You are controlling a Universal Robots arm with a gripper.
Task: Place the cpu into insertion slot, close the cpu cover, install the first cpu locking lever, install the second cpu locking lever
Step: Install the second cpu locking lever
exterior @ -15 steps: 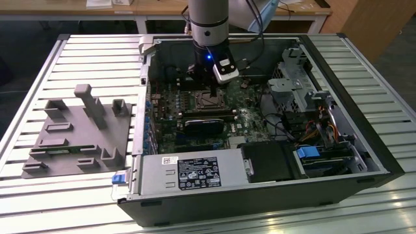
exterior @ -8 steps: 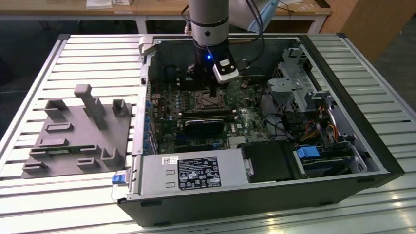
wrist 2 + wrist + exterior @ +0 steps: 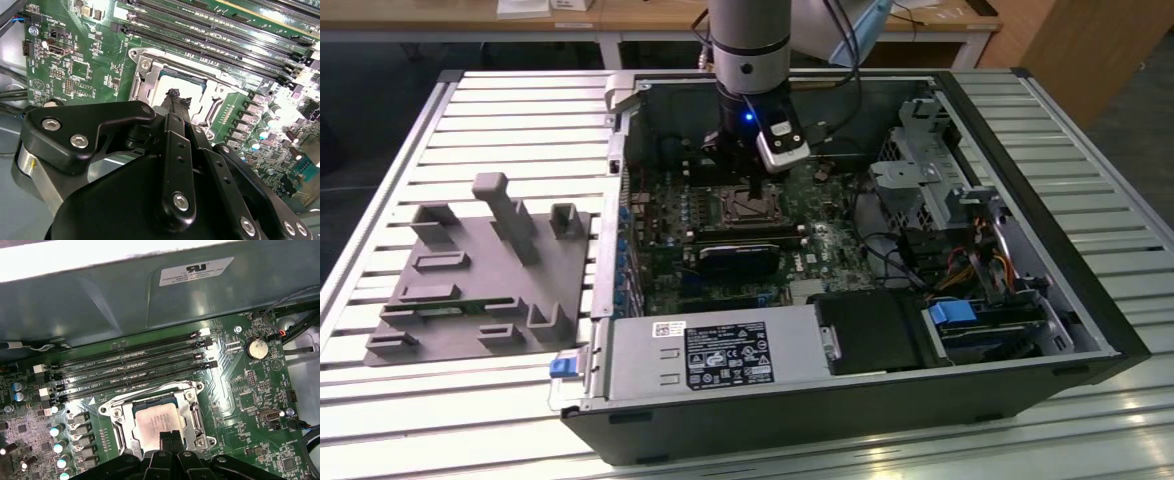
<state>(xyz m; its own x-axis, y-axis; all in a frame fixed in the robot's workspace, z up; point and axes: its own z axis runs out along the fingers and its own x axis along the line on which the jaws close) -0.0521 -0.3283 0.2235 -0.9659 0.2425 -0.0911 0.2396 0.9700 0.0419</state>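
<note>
The cpu [image 3: 156, 421] is seen lying flat in the insertion slot [image 3: 116, 413], its dull silver top showing through the cut-out of the cpu cover [image 3: 190, 412], which appears to lie closed over the slot's rim. In both wrist views the long black memory slots [image 3: 130, 367] are found just beside the insertion slot. The gripper [image 3: 169, 439] is held directly above the cpu, its two fingers drawn together with no visible gap and nothing clamped between them; the taped tips [image 3: 176, 95] are judged to be touching or nearly touching the chip's top.

Placement and cover closing are judged complete, so the first locking lever is taken to be the step in hand. Whether either lever is latched cannot be told. A sideways push on a thin wire lever beside the cover would be called for, with pressure kept off the cpu.

In the exterior view the open computer case [image 3: 1067, 300] rests on the bench [image 3: 400, 150].
</note>
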